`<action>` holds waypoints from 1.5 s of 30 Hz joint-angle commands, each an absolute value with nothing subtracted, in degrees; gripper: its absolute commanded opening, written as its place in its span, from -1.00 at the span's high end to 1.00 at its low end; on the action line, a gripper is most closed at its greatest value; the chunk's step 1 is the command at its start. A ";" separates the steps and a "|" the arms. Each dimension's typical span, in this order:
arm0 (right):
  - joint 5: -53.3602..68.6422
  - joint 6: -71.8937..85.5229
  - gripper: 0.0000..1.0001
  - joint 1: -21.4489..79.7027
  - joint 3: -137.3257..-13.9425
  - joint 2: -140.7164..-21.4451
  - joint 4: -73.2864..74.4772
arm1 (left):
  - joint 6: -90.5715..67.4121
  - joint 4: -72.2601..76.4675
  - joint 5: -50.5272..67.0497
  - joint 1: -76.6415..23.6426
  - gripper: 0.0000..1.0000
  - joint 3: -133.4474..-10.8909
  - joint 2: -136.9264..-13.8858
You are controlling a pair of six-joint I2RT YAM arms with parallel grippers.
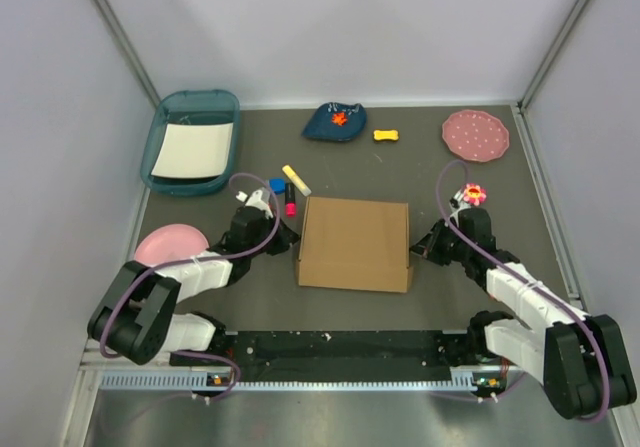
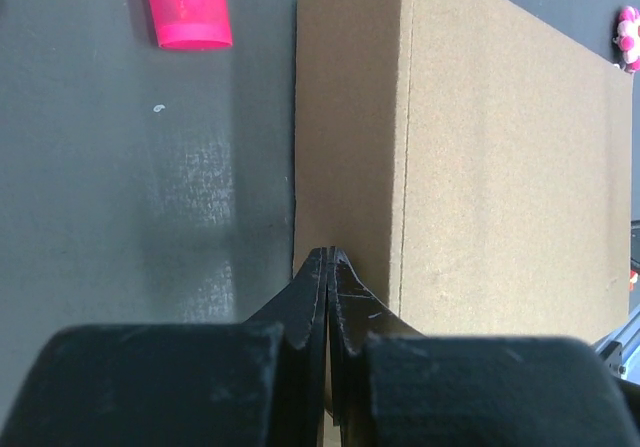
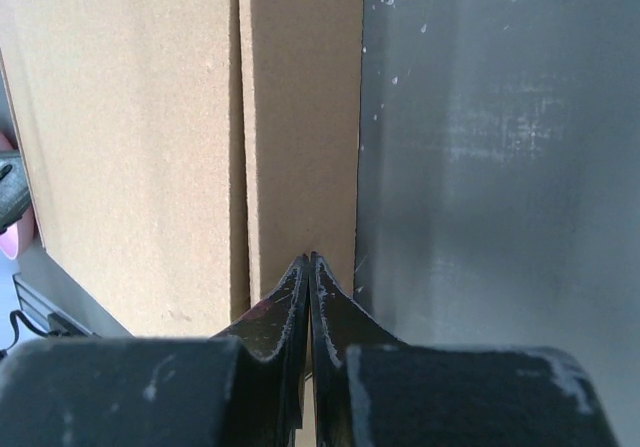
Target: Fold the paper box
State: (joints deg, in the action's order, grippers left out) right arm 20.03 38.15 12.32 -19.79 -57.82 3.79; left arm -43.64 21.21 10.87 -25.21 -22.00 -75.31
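The paper box (image 1: pixel 355 242) is a plain brown cardboard mailer lying closed and flat in the middle of the table. My left gripper (image 1: pixel 291 237) is shut, with its tips against the box's left side wall; the left wrist view shows the closed gripper (image 2: pixel 331 253) on that wall, with the box (image 2: pixel 500 167) top beyond. My right gripper (image 1: pixel 415 251) is shut, with its tips at the box's right side wall; the right wrist view shows the closed gripper (image 3: pixel 311 257) on the wall of the box (image 3: pixel 130 147).
A teal tray (image 1: pixel 192 142) with a white sheet stands back left. A pink plate (image 1: pixel 170 242) lies by the left arm. A yellow marker (image 1: pixel 296 179), a red piece (image 1: pixel 290 203), a dark blue dish (image 1: pixel 335 122), a yellow bone (image 1: pixel 386 135), a dotted pink plate (image 1: pixel 476 134) and a pink flower toy (image 1: pixel 473 195) lie behind the box.
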 commanded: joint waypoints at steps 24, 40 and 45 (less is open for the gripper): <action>27.77 42.27 1.00 12.39 -27.77 -41.66 12.30 | -47.20 21.28 21.26 -25.05 1.00 -22.06 -56.70; 26.37 44.74 1.00 12.39 -36.22 -41.40 20.48 | -47.55 15.03 21.53 -25.05 1.00 -22.59 -48.16; 24.53 43.33 1.00 12.39 -32.00 -40.78 19.86 | -47.72 18.19 20.39 -25.05 1.00 -20.13 -50.97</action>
State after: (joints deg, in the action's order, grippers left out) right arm 22.90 43.57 11.81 -34.48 -41.69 20.80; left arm -46.63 12.05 16.23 -23.77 -21.02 -49.47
